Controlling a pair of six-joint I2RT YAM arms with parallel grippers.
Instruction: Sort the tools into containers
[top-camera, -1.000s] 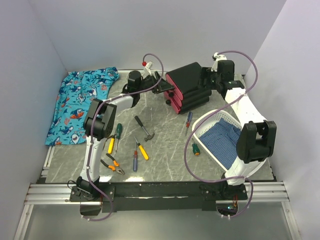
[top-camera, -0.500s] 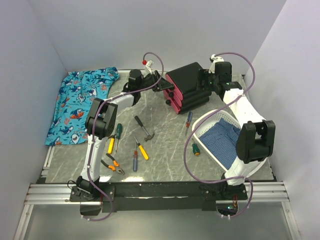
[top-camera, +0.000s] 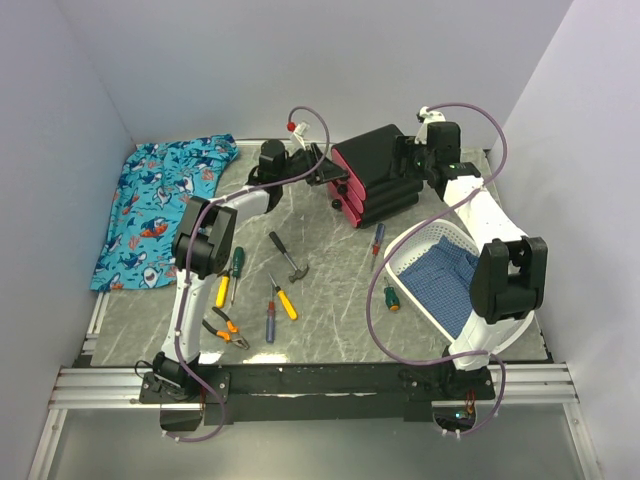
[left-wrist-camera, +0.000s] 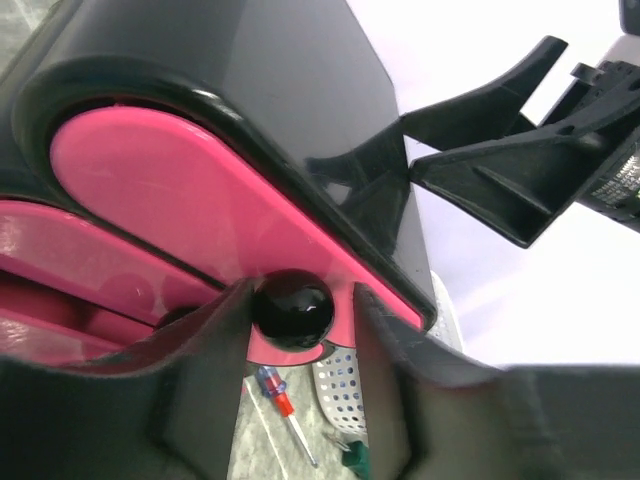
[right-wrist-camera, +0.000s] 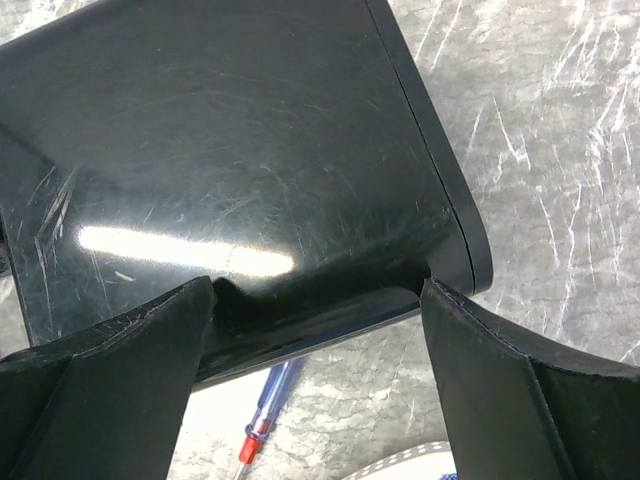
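Observation:
The black cabinet (top-camera: 378, 165) lies with its three magenta drawers (top-camera: 346, 196) facing the near left. In the left wrist view my left gripper (left-wrist-camera: 300, 330) is open, its fingers either side of the top drawer's (left-wrist-camera: 170, 185) black knob (left-wrist-camera: 291, 308); the left finger touches the knob and the right finger stands off. My right gripper (right-wrist-camera: 315, 340) is wide open, over the cabinet's top and near long side. Loose on the table lie a hammer (top-camera: 289, 257), pliers (top-camera: 222, 328), and green (top-camera: 236, 266), yellow (top-camera: 285, 299) and red-blue (top-camera: 270, 320) screwdrivers.
A white basket (top-camera: 420, 262) with blue cloth stands at the right. A red-blue screwdriver (top-camera: 377, 240) and a green one (top-camera: 391, 297) lie beside it. The shark-patterned cloth (top-camera: 160, 205) lies at the far left. Walls close in the back and both sides.
My right wrist has shifted a little left and back along the cabinet's rear. My left gripper has stayed at the drawer fronts. The cabinet and tools have not visibly moved.

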